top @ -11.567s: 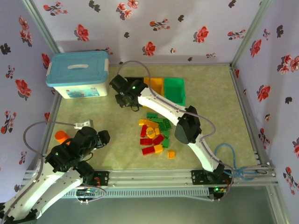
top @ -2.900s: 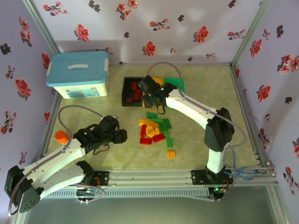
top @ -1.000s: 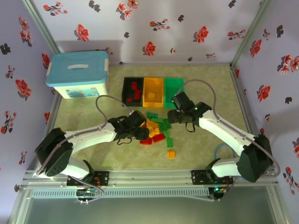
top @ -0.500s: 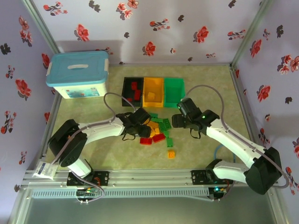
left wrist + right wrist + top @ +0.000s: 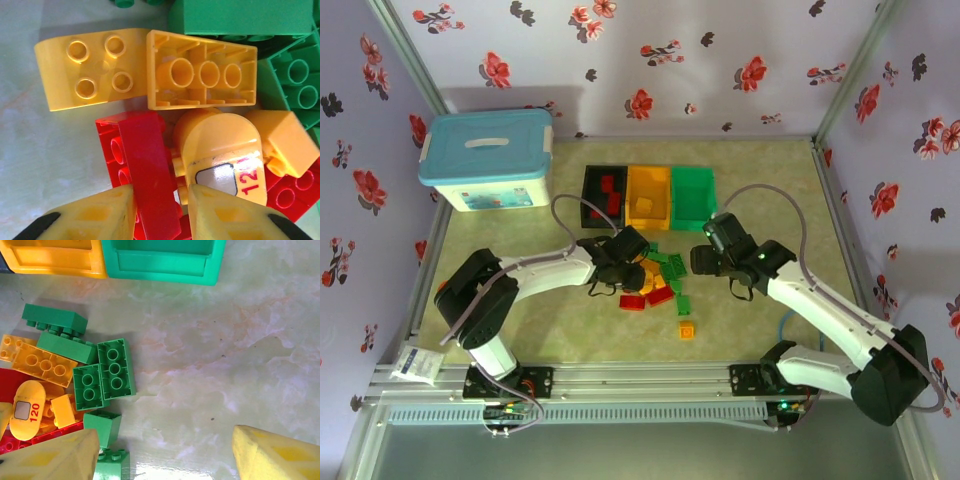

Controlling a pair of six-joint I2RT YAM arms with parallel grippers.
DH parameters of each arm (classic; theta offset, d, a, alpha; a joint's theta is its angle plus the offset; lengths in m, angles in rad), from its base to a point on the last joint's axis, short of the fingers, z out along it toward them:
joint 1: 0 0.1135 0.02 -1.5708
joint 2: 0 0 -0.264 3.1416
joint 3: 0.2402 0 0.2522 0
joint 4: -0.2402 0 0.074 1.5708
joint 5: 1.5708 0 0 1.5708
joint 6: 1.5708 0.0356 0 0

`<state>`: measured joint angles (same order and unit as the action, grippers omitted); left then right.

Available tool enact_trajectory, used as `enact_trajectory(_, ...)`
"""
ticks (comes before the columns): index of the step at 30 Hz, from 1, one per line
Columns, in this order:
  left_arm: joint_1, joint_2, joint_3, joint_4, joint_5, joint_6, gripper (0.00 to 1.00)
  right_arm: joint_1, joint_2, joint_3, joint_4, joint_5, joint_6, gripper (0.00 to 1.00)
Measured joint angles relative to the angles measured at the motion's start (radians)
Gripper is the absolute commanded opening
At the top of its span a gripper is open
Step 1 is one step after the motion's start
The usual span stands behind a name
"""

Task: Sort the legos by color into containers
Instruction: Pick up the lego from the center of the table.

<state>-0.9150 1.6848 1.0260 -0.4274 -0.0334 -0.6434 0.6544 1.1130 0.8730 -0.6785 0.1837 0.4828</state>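
Red lego [image 5: 148, 170] between left fingers [image 5: 95, 216], green legos [image 5: 107, 372] ahead of right fingers [image 5: 277, 452]

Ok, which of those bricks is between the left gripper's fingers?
The long red brick, running between the fingers of the left gripper. The rounded yellow piece marked 12 lies just beside it.

Three containers [image 5: 648, 195] stand side by side at the far middle of my tabletop [image 5: 770, 190], the storage box [image 5: 488, 160] to their left. The legos [image 5: 655, 278] lie heaped just before them, one lone brick [image 5: 687, 329] apart and nearer me.
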Motion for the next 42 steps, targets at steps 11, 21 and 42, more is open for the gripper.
enact_trajectory(11,0.006,-0.011,-0.027,-0.023,-0.018,0.003,0.43,0.0,-0.008,-0.004,0.001,0.002,0.0,0.71)
enact_trajectory(21,0.03,-0.061,-0.088,-0.029,-0.017,0.0,0.36,-0.002,-0.01,-0.004,0.002,0.004,0.0,0.7)
enact_trajectory(42,0.121,-0.178,0.0,-0.123,0.005,0.038,0.19,-0.006,0.024,-0.058,0.034,-0.061,0.029,0.69)
